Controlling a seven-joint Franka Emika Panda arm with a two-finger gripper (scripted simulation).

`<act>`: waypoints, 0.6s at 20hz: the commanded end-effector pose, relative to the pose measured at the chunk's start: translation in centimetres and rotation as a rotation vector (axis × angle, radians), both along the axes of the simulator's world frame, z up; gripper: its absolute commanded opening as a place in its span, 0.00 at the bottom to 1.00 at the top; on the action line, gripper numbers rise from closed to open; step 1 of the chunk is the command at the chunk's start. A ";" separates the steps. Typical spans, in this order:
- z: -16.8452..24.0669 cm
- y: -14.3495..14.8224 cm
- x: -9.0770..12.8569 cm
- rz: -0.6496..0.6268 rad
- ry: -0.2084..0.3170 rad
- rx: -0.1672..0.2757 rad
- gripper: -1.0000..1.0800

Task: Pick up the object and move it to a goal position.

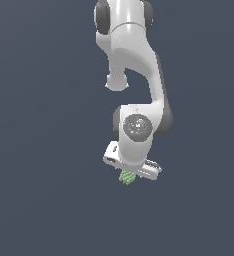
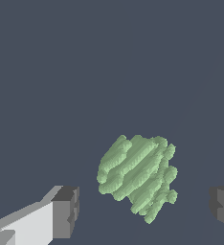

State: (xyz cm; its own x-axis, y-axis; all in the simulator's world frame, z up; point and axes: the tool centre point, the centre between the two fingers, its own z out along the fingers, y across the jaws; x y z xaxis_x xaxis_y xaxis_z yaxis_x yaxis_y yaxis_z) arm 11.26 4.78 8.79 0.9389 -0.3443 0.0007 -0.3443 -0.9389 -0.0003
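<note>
Approach is the step in hand, judging by the pose: the gripper [image 2: 142,206] hangs over the object [image 2: 137,177], which lies on the plain dark surface [image 2: 61,72], no edge or corner of which shows in either view. In the wrist view, going left to right, one of the fingers [image 2: 65,212] stands clear of the blob, then comes the pale-green lumpy object in the gap, apart from both, then the other finger at the frame's edge. The fingers are spread wide, holding nothing. The exterior view shows the object [image 1: 127,177] peeking out just under the gripper [image 1: 134,172]. Next, I judge, comes a straight descent, then a closing squeeze.
</note>
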 end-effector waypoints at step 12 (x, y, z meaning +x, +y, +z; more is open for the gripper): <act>-4.9 0.0 0.0 -0.003 0.001 0.000 0.96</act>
